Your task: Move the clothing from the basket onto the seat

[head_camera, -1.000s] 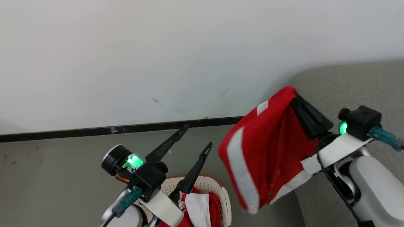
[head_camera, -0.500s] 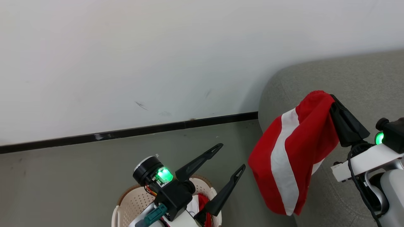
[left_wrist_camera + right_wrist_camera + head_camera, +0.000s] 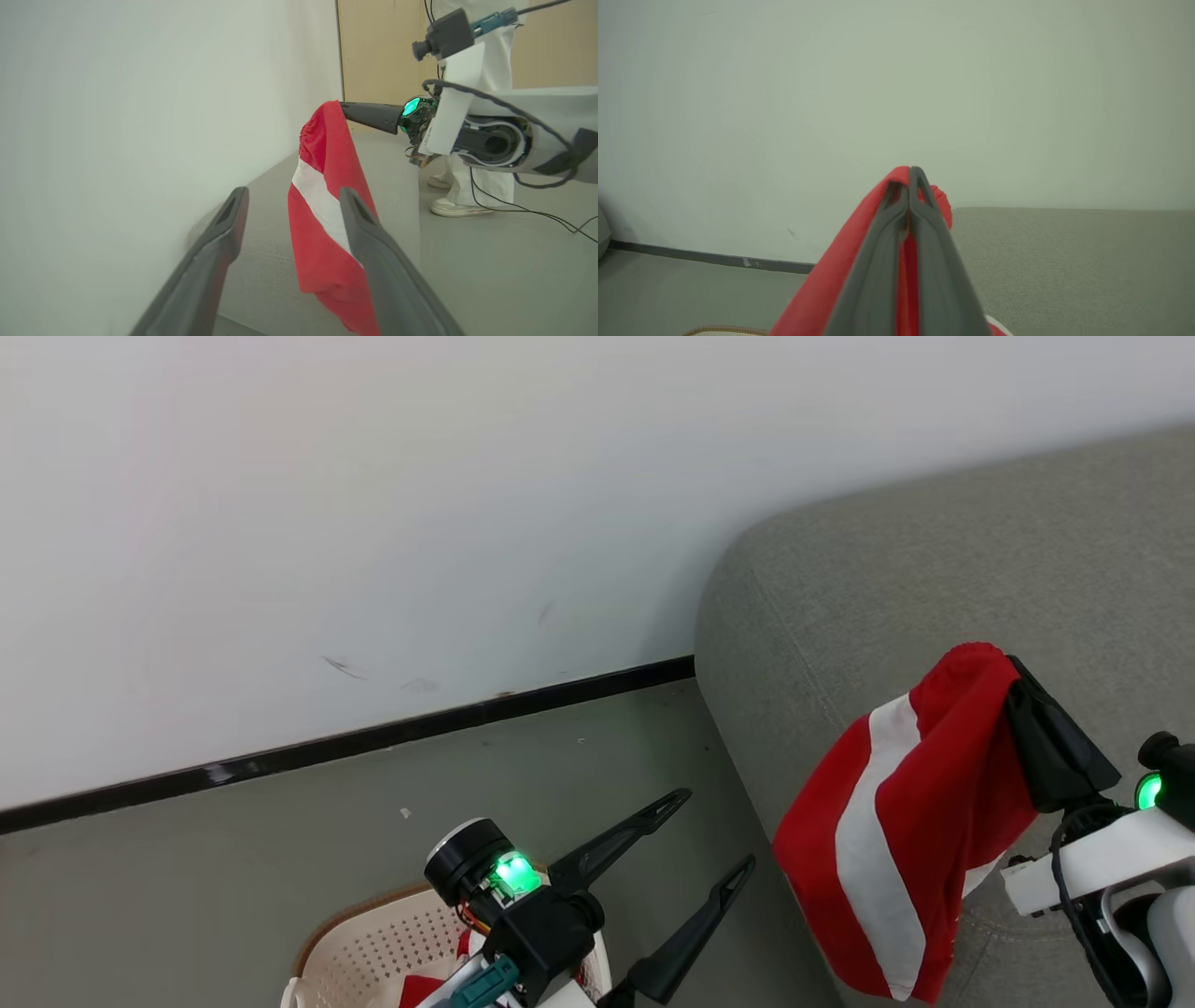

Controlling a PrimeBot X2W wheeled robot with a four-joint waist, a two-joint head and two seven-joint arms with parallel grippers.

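Note:
A red garment with a white stripe [image 3: 896,831] hangs from my right gripper [image 3: 1010,665], which is shut on its top edge, over the left front corner of the grey seat [image 3: 934,551]. The right wrist view shows the right gripper [image 3: 909,171] pinched on the red fabric [image 3: 822,298] above the seat [image 3: 1064,266]. My left gripper [image 3: 717,829] is open and holds nothing, above the cream basket [image 3: 364,943], where a bit of red clothing [image 3: 420,989] shows. In the left wrist view the left gripper [image 3: 293,193] points at the hanging garment [image 3: 322,219].
A white wall with a black baseboard [image 3: 373,739] runs behind the grey floor [image 3: 233,877]. A person's legs in white trousers and pale shoes [image 3: 460,205] stand beyond the seat [image 3: 261,252], with cables [image 3: 551,217] on the floor. The basket rim [image 3: 724,330] shows at the bottom left.
The head camera has swung right, bringing more of the seat into view. My right gripper has carried the garment from beside the seat's edge to above its corner. The left gripper stays open.

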